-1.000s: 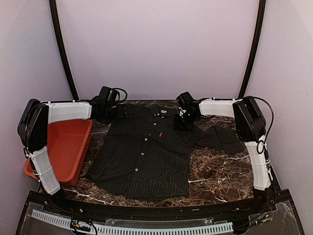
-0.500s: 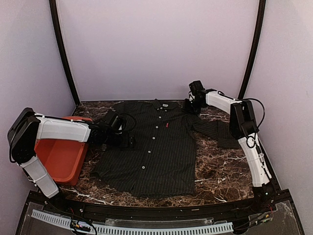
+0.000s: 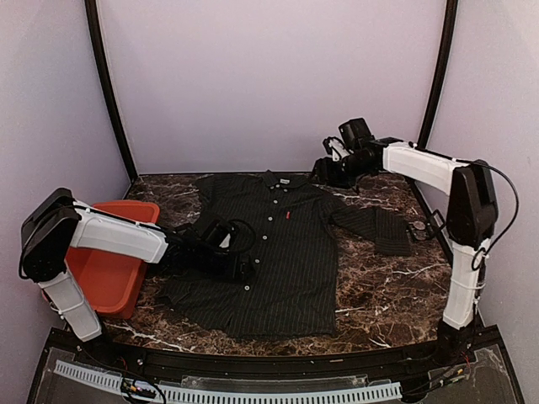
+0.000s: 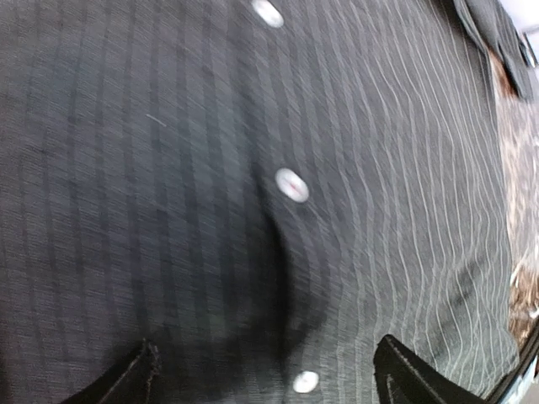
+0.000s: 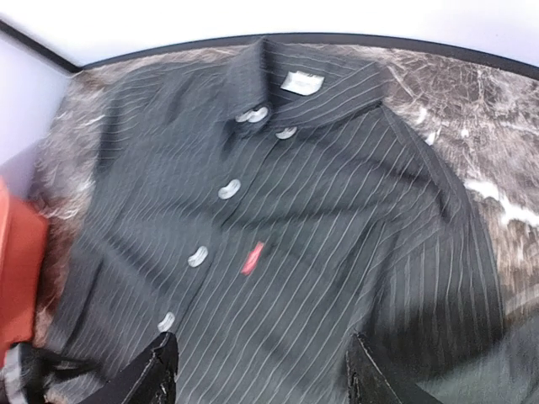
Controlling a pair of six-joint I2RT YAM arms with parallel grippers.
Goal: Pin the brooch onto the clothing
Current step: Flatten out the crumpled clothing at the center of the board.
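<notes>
Both wide | left pincer [image 4: 268, 370] low over shirt [image 3: 282, 252] front | right pincer [image 5: 261, 370] raised, extended to far side

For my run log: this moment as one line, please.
left gripper: open, low over shirt front | right gripper: open, empty, raised | shirt: spread on table | brooch: not visible

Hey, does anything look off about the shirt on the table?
Slightly. The shirt lies flat but askew, hem angled toward the red bin, and a dark crease puckers the fabric beside the buttons below the open left gripper.
</notes>
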